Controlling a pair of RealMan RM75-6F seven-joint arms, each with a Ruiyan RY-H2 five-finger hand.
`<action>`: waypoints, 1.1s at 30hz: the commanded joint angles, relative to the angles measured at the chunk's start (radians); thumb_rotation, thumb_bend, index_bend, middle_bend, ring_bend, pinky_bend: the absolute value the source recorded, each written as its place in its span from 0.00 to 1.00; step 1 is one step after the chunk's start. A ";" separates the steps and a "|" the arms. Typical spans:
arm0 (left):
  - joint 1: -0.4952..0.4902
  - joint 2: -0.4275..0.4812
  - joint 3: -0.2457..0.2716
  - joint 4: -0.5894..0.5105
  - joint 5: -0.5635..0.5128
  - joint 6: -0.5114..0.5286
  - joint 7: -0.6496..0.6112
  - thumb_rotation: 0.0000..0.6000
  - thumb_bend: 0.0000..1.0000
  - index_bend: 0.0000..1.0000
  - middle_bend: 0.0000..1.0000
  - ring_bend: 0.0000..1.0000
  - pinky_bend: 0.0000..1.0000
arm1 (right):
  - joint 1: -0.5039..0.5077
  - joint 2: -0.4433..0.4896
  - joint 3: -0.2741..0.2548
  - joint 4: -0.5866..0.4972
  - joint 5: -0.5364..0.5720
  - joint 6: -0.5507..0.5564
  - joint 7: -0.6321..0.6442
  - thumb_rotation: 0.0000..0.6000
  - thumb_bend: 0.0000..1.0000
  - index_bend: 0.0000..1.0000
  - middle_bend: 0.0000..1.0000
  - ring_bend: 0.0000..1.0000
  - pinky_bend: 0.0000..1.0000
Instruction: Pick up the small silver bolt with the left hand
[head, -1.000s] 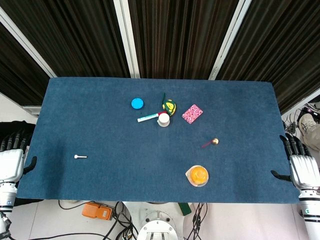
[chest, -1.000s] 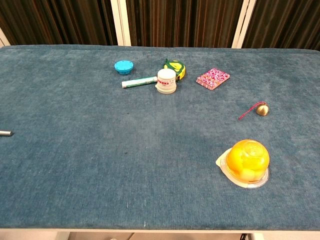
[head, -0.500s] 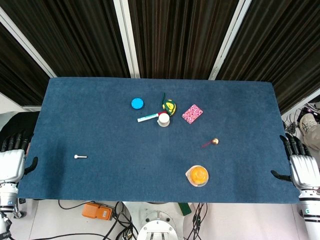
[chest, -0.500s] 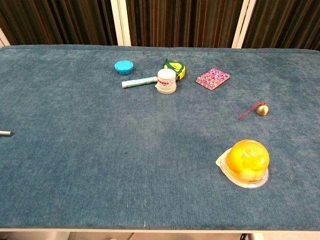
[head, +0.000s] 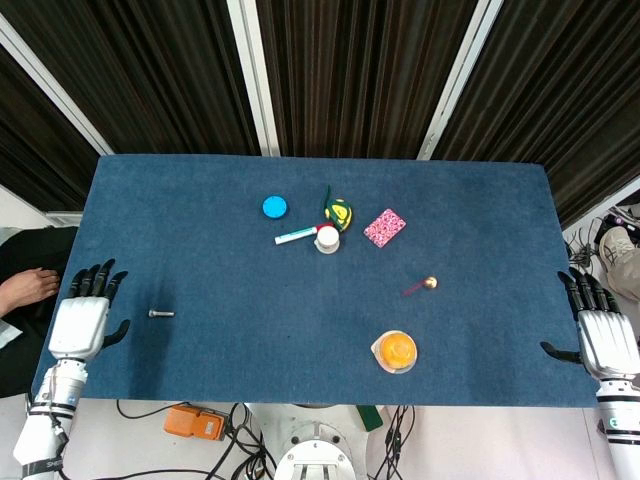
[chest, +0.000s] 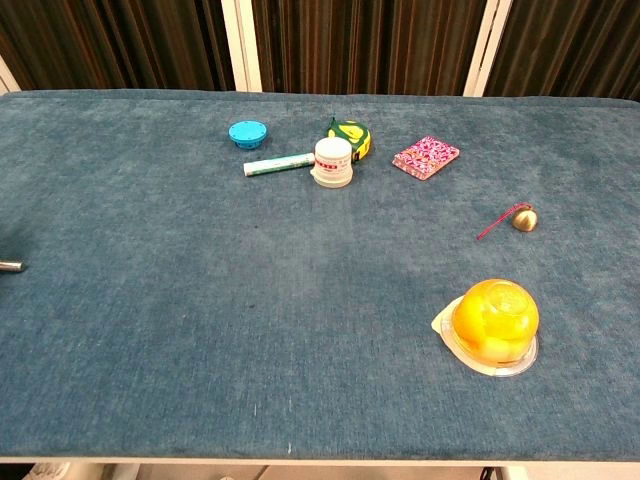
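Silver against dark blue cloth, the small bolt (head: 161, 314) lies flat on its side just inward of the left hand (head: 82, 322), its length pointing across the table (head: 200, 380) toward that hand. The left hand hovers over the table's near-left edge, palm down, fingers spread and holding nothing, so it looks set to begin the reach (a judgement from its pose alone). Lying flat and low, the bolt will likely need a fingertip pinch rather than a full grasp.

Room is generous here: between the left hand and the bolt there is only bare cloth, and the nearest other thing, a teal marker (head: 295, 237), is well apart beyond the bolt. The table edge sits directly under the hand, but the bolt lies well in from it.

The right hand (head: 603, 338) rests off the opposite edge, fingers extended and empty, far from everything.
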 joint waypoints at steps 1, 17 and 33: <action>-0.059 -0.055 -0.015 -0.064 -0.072 -0.069 0.100 1.00 0.24 0.21 0.02 0.00 0.07 | 0.001 0.001 0.000 0.000 0.002 -0.002 0.001 1.00 0.16 0.06 0.07 0.07 0.17; -0.150 -0.130 -0.041 0.015 -0.251 -0.158 0.148 1.00 0.26 0.35 0.02 0.00 0.07 | 0.004 0.004 0.001 -0.001 0.009 -0.012 0.006 1.00 0.16 0.06 0.07 0.07 0.17; -0.137 -0.139 -0.008 0.118 -0.247 -0.173 0.021 1.00 0.28 0.43 0.03 0.00 0.07 | 0.003 0.000 0.001 -0.003 0.012 -0.010 -0.005 1.00 0.16 0.06 0.07 0.07 0.17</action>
